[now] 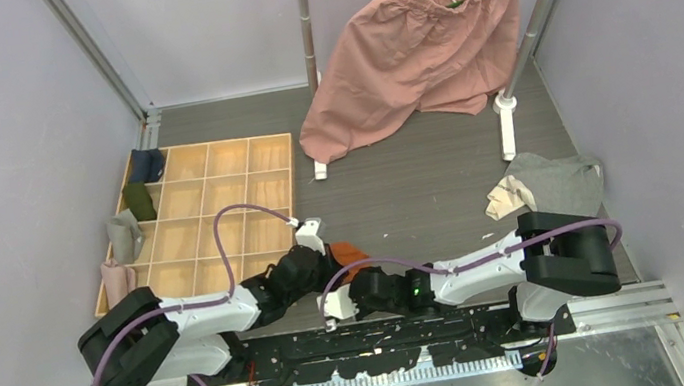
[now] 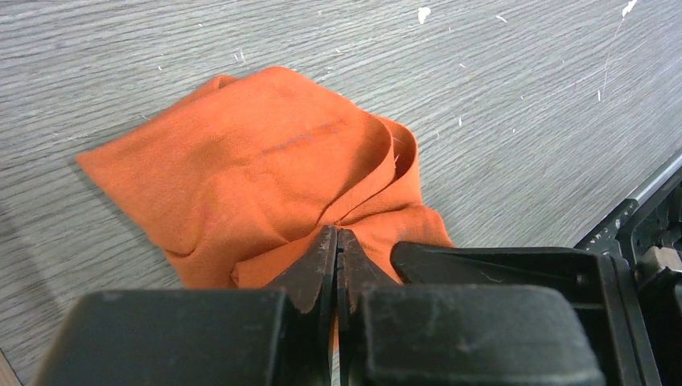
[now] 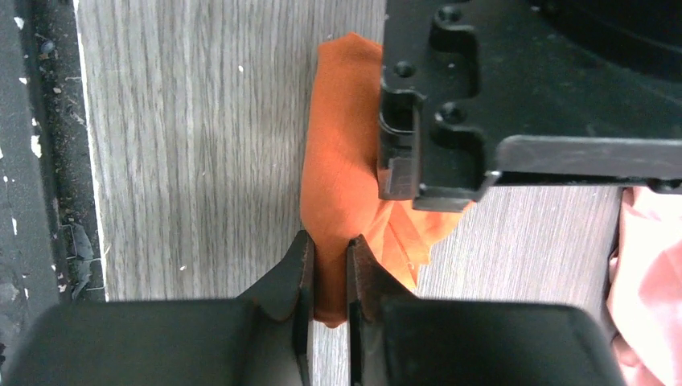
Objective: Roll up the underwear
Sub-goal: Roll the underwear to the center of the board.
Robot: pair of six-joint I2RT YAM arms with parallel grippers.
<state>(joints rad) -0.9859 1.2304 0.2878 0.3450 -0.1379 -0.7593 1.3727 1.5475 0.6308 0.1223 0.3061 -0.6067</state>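
Observation:
The rust-orange underwear point(image 2: 241, 169) lies crumpled on the grey wood table, just ahead of the arm bases point(image 1: 351, 251). My left gripper point(image 2: 336, 235) is shut on its near edge, the cloth bunching at the fingertips. My right gripper point(image 3: 330, 259) is shut on a rolled fold of the same garment point(image 3: 342, 161), which fills the gap between its fingers. The left gripper's black body point(image 3: 499, 96) hangs over the cloth in the right wrist view. The grey underwear point(image 1: 563, 180) with cream trim lies apart at the right of the table.
A wooden compartment tray point(image 1: 216, 185) with a few rolled items sits at the left. Big pink shorts point(image 1: 419, 51) hang from a green hanger on a rack at the back. The black base rail point(image 3: 40, 161) runs along the near table edge.

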